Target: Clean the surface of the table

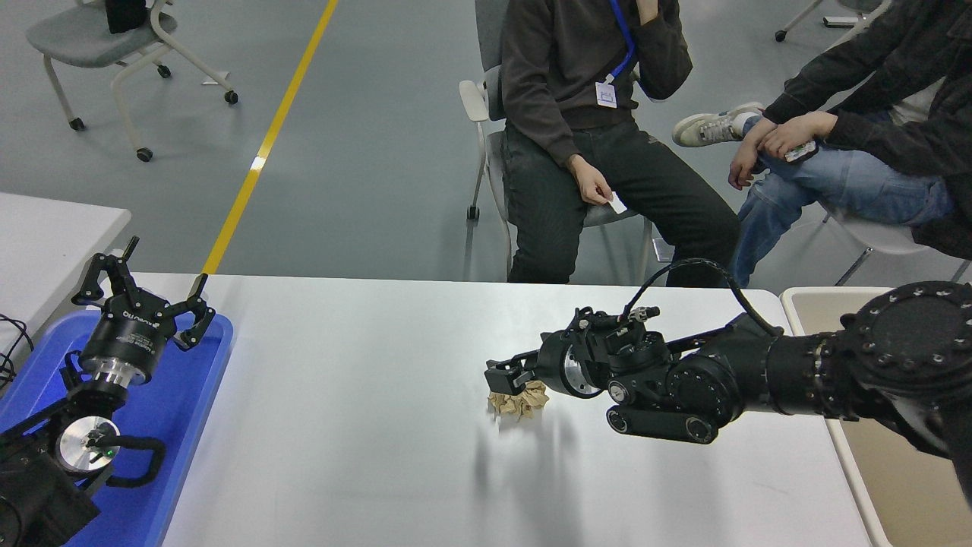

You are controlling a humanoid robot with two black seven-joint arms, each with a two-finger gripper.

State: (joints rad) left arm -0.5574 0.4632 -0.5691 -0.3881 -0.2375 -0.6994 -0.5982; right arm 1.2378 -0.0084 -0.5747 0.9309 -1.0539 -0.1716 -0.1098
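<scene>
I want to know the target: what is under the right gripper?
A crumpled brown paper ball lies on the table surface, directly below the right gripper. Its top is covered, but the gripper is not touching it yet.

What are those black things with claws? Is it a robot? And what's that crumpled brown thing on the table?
Yes, it is a robot, and the picture comes from a camera high up on it, looking down over its own two arms. Each black arm ends in a gripper, which works a bit like a hand.

The left gripper is parked above a blue tray with its fingers spread open.

The right gripper reaches across the table surface and hovers open above a crumpled ball of brown paper. It has not pinched the paper yet.

That paper is the only loose thing on the table. A beige bin stands at the right edge. Two people sit on chairs at the far side, watching.
</scene>
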